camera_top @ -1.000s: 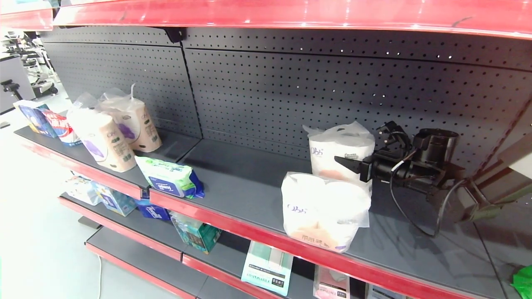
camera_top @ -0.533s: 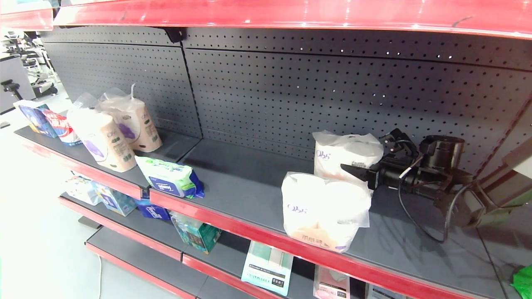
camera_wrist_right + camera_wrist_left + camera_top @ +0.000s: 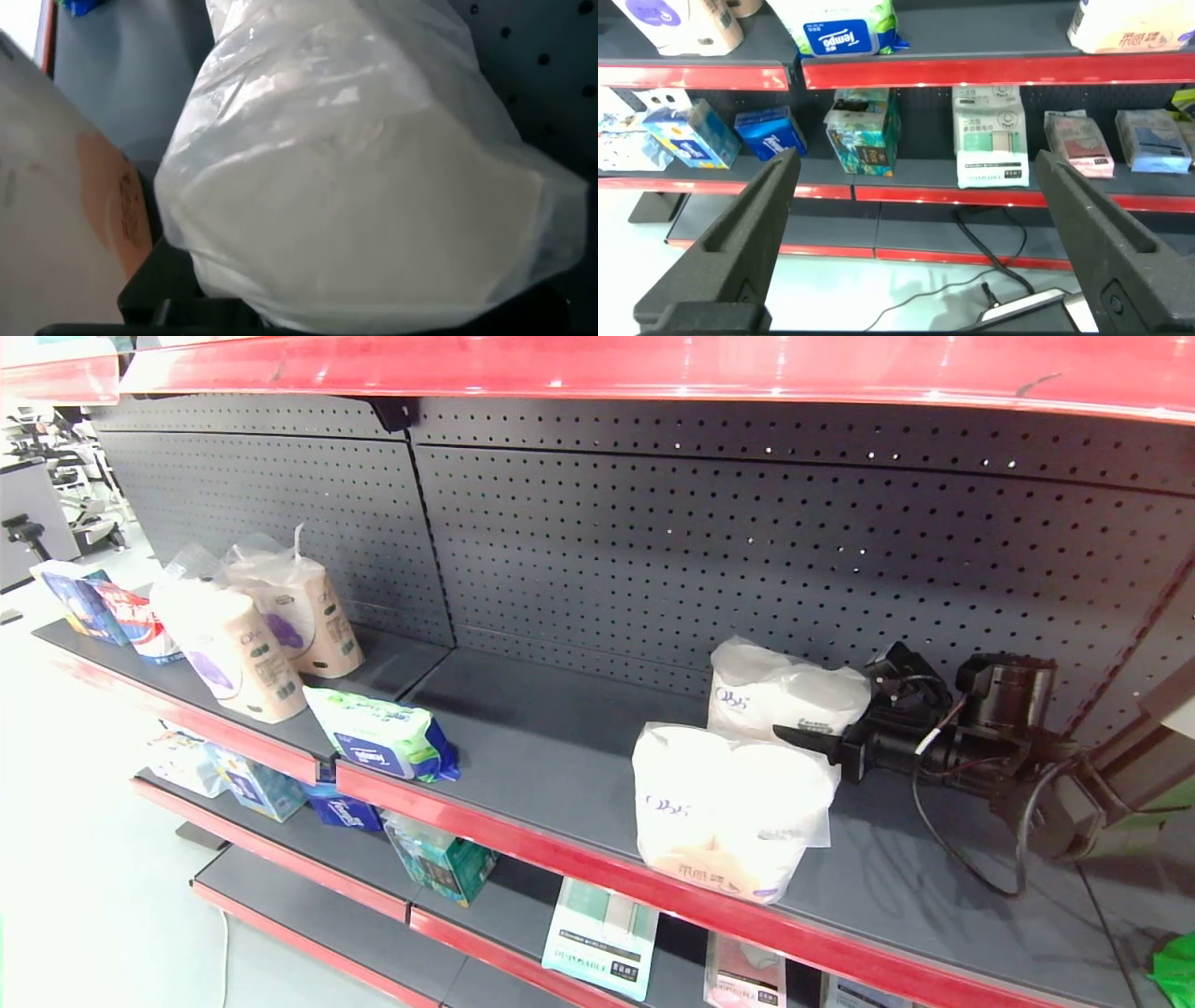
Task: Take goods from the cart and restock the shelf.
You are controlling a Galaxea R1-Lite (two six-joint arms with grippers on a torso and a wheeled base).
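head view: right gripper [image 3: 810, 726] clamped on the tilted rear tissue pack [image 3: 780, 689], behind the front pack [image 3: 728, 807] on the shelf [image 3: 551, 747]. left gripper [image 3: 917, 163] wide open, empty.

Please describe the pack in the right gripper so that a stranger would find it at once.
On the grey shelf with the red front edge, look at its right part: two white roll packs. The rear pack, near the pegboard, is clamped by the black right gripper; the front pack stands free.

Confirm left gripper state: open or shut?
Open. The left gripper's two fingers stand wide apart in the left wrist view, holding nothing.
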